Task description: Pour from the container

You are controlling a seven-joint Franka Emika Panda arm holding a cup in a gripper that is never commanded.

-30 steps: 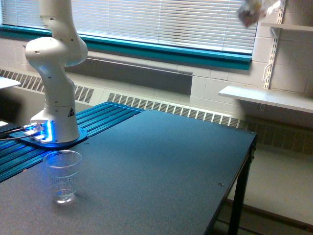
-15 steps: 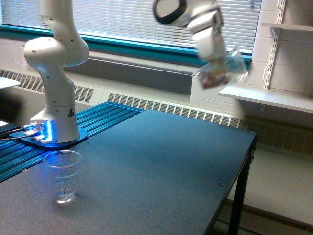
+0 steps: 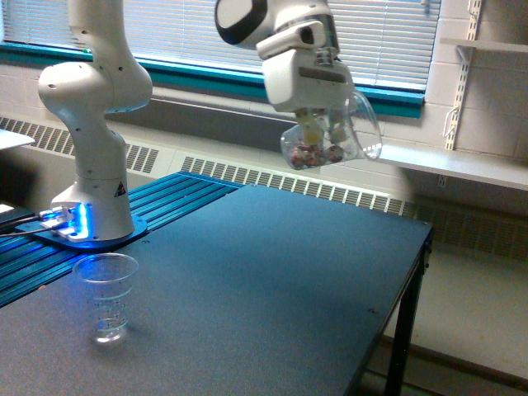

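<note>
Since half a second ago the gripper [image 3: 323, 130] has swung toward the exterior view's left and a little lower, carrying the container [image 3: 330, 140] with it, from in front of the wall shelf [image 3: 450, 165] to a spot above the far part of the bench [image 3: 272, 272]. Its fingers [image 3: 312, 130] are closed on the container — a clear rounded vessel held tilted, with small pinkish-red candies gathered in its lower side. It hangs in the air, well above the bench top, touching nothing but the fingers.

An empty ridged cup [image 3: 106, 297] stands upright near the bench's front corner at the exterior view's left, well apart from the container and just in front of the arm's base [image 3: 91, 219]. Between cup and container the dark bench top lies bare — open room across its whole middle. Its right edge drops off to the floor; the far edge runs along the radiator grille [image 3: 272, 180] under the window blinds [image 3: 214, 33].
</note>
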